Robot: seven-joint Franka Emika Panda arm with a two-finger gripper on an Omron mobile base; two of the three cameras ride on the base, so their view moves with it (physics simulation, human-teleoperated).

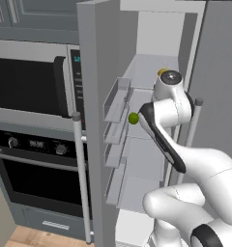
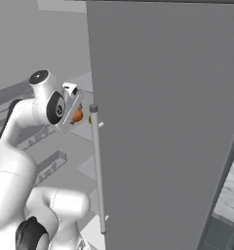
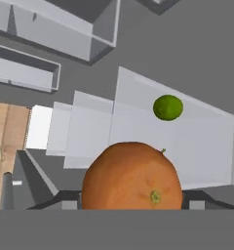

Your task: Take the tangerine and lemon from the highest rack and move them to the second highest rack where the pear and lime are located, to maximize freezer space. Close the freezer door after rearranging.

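Observation:
My gripper [image 3: 131, 201] is shut on the tangerine [image 3: 133, 175], an orange ball that looms large in the hand view. In the right base view the tangerine [image 2: 77, 115] sits in the gripper [image 2: 74, 111] inside the freezer [image 1: 154, 38]. Below it, the green lime [image 3: 167, 107] rests on a pale shelf. It also shows beside my forearm as the lime [image 1: 133, 118]. On the highest rack the yellow lemon [image 1: 162, 72] peeks out behind my wrist. The freezer door [image 1: 91, 120] stands wide open to the left. The pear is out of view.
Pale bins [image 1: 117, 103] line the door's inner face, close to my forearm. The door's bar handle [image 1: 81, 178] hangs in front of the black ovens [image 1: 31, 82]. A tall grey panel [image 2: 163, 122] with its own bar handle [image 2: 97, 171] bounds the freezer's right side.

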